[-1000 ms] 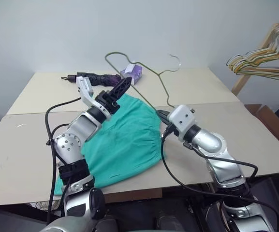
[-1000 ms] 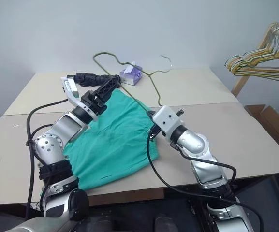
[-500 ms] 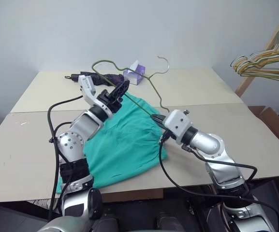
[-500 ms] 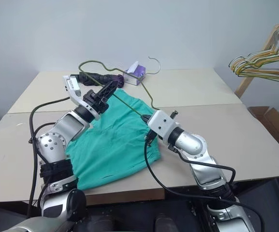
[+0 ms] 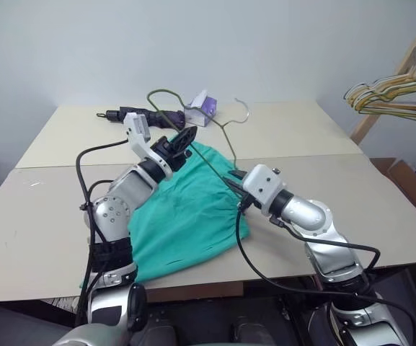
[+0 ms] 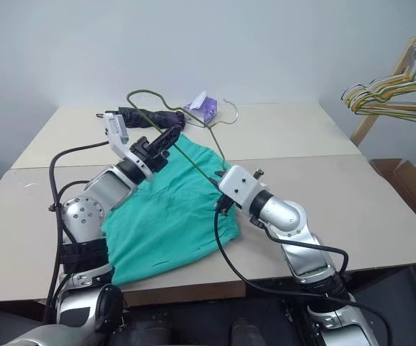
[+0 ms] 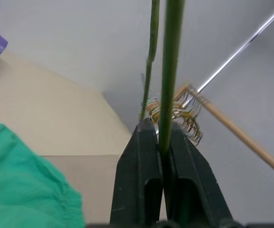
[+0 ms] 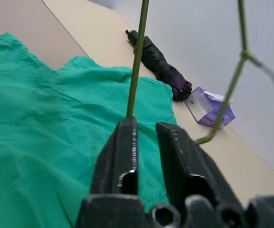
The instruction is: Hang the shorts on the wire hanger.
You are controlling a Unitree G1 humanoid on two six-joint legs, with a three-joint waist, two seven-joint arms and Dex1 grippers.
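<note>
From the left eye view, one pair of teal-green shorts (image 5: 186, 209) lies flat on the pale table (image 5: 42, 209), its near edge hidden behind the left arm and stopping just short of the table's front edge. One thin grey-green wire hanger (image 5: 206, 155) is held tilted above the shorts; its curled hook (image 5: 242, 108) stands free over the far part of the table, and its lower corner is hidden behind the right gripper (image 5: 234, 178). The left gripper (image 5: 186, 137) has its two black fingers pressed together on the hanger's wire. Beyond lie one folded dark umbrella (image 5: 144, 115) and one small purple tissue box (image 5: 202, 109). At the right edge hangs a bunch of yellow and grey hangers (image 5: 391, 97), cut off by the frame and too tangled to count.

From the left wrist view, the left gripper (image 7: 160, 137) pinches the green wire (image 7: 171, 71) between its closed fingers, and a second run of the same wire rises just beside it. A corner of the shorts (image 7: 23, 185) shows, cut off by the frame.

From the right wrist view, the right gripper (image 8: 145, 130) stands a little apart, with the wire (image 8: 137, 61) ending against the tip of one finger (image 8: 122, 147); whether that finger grips it is hard to make out. The shorts (image 8: 42, 137) spread below, soft and wrinkled.
</note>
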